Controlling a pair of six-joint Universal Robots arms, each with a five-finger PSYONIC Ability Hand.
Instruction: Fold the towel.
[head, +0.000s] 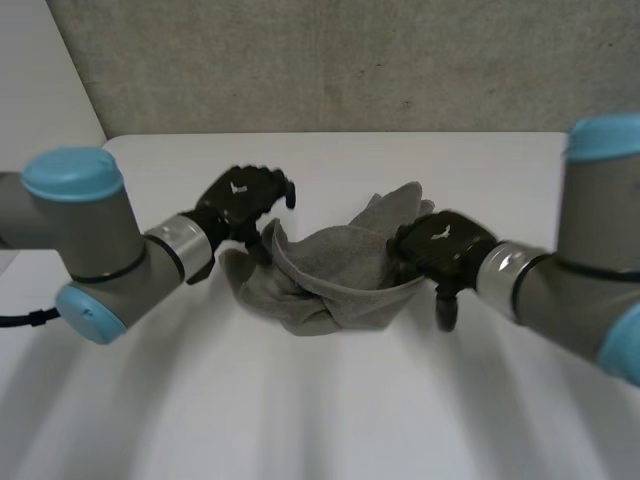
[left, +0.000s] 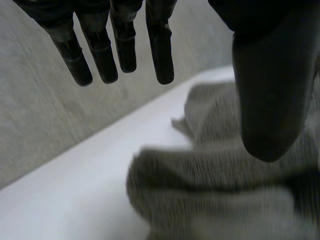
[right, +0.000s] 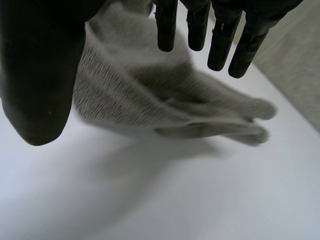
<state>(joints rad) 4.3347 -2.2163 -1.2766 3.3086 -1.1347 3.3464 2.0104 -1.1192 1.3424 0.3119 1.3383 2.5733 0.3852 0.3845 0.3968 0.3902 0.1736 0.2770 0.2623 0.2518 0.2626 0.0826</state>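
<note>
One crumpled grey towel (head: 330, 285)

The left robot hand (head: 245, 200) and the right robot hand (head: 440, 245) are matt black. Each has slim segmented fingers (left: 160, 50), a broad rounded thumb (left: 270, 100) and a small white mark (head: 238, 187) on its back. Behind each robot hand sits a shiny silver wrist band (head: 185, 238), then thick grey tubular arms (head: 100, 250), their round joints closed by light-blue caps (head: 70, 172).
</note>
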